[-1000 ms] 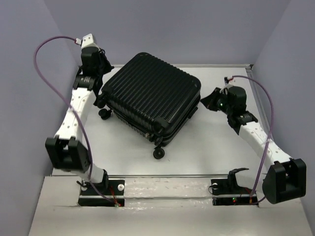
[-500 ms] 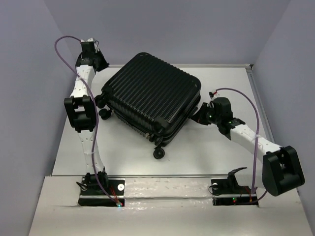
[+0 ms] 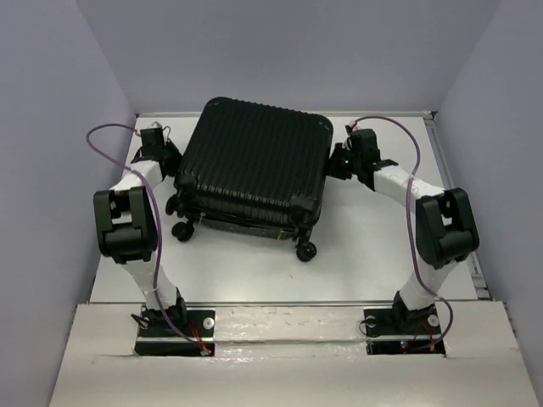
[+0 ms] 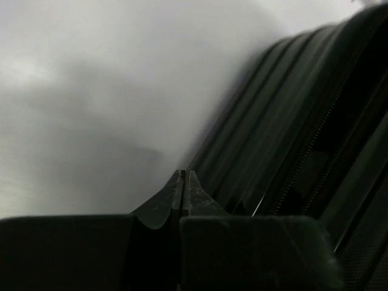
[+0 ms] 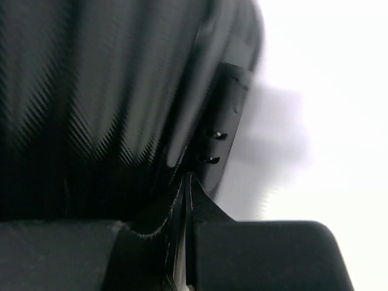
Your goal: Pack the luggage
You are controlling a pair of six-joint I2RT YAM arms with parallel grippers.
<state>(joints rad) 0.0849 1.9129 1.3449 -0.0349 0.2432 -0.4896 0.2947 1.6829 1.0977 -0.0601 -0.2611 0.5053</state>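
A closed black ribbed suitcase [image 3: 254,161] lies flat on the white table [image 3: 373,246], the left gripper [image 4: 183,177] and right gripper [image 5: 185,179] at its sides, both claws pressed together, empty.

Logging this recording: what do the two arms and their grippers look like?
The left arm and right arm are built the same: white links joined by bulky black joint housings. A thin purple cable loops along each arm. The left gripper and right gripper have dark fingers that taper to narrow tips.
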